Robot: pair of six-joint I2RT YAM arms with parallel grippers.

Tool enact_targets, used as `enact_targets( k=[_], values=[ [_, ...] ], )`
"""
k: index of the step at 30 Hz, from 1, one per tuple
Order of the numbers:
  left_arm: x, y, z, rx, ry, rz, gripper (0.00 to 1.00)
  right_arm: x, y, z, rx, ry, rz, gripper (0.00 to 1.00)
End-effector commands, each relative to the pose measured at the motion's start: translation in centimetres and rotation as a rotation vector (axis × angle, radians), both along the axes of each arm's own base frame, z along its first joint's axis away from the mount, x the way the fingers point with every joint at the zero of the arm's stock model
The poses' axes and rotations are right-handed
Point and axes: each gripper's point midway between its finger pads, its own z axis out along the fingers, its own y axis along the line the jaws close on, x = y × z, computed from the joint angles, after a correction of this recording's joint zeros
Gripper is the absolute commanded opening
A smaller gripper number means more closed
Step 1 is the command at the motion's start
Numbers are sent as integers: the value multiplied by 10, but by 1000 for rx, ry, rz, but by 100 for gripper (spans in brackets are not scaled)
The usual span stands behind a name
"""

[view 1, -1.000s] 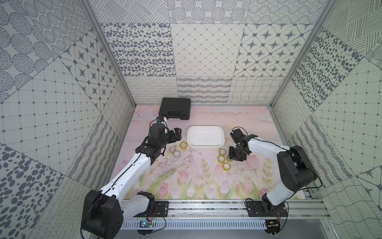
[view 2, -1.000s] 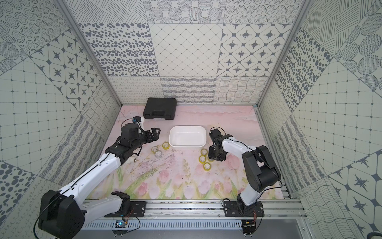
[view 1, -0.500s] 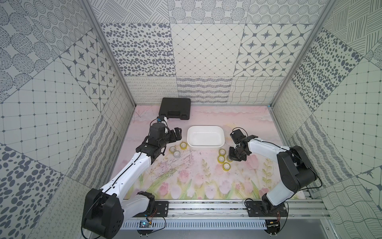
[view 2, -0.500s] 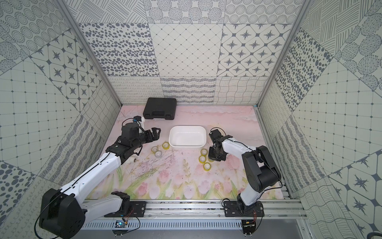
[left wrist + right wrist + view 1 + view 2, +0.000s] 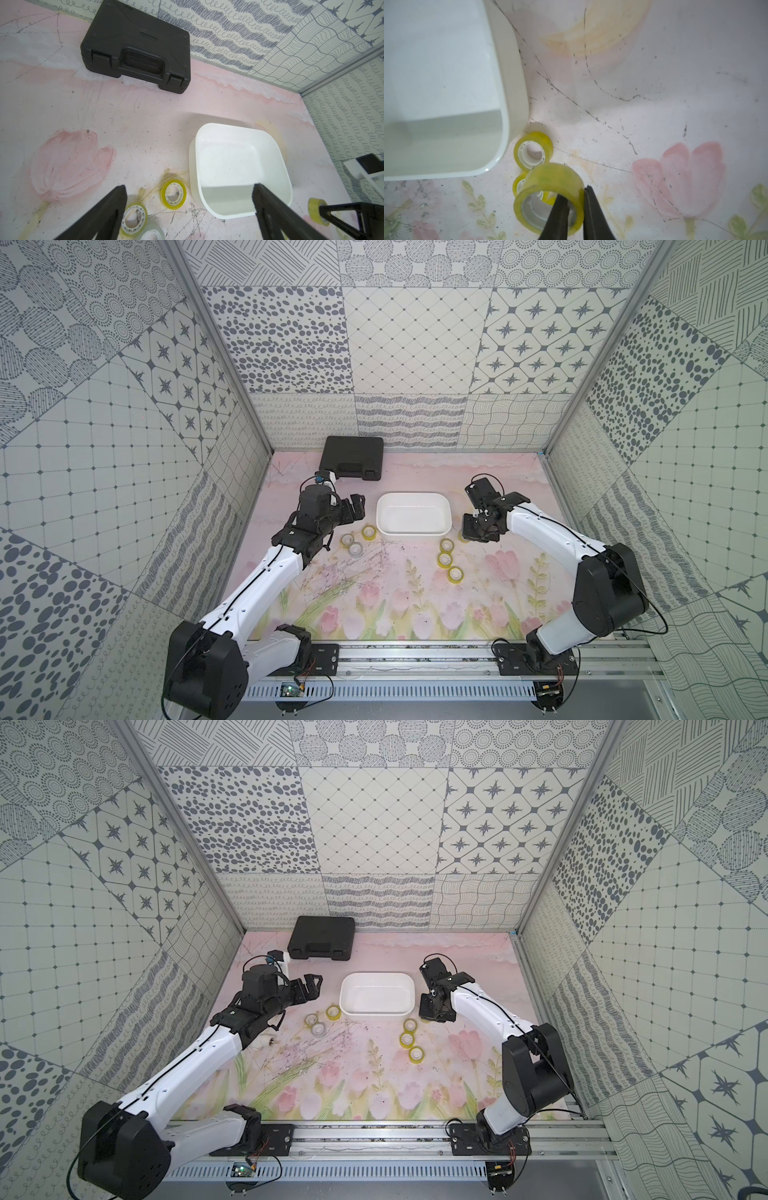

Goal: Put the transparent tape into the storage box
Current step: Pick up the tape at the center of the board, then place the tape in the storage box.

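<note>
The right hand pinches 1 yellowish tape roll by its wall, 1 finger inside the ring, just off the near right corner of the white storage box. 3 more rolls lie on the table near that corner, 3 others by the near left corner. The left hand hangs spread wide, holding nothing, left of the box, with the black case beyond it

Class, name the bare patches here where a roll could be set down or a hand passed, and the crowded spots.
Free: the empty floor of the white plastic tub; the mat between tub, black hard-shell case and back wall; the tulip-printed front strip. Crowded: both near tub corners, where yellowish tape rolls cluster by the left hand and right hand.
</note>
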Motion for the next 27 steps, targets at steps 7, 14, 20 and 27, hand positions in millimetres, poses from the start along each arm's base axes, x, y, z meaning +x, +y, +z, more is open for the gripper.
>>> enact_targets(
  k=[7, 14, 20, 27],
  values=[
    [-5, 2, 13, 35, -22, -14, 99, 51, 50, 41, -32, -66, 201, 0],
    [-7, 2, 15, 33, -23, -12, 99, 78, 89, 8, -60, -24, 281, 0],
    [-7, 2, 14, 34, -20, -16, 99, 96, 100, -22, -110, -20, 283, 0],
    [-7, 1, 13, 34, -13, -16, 99, 114, 98, -45, -186, -17, 277, 0]
  ],
)
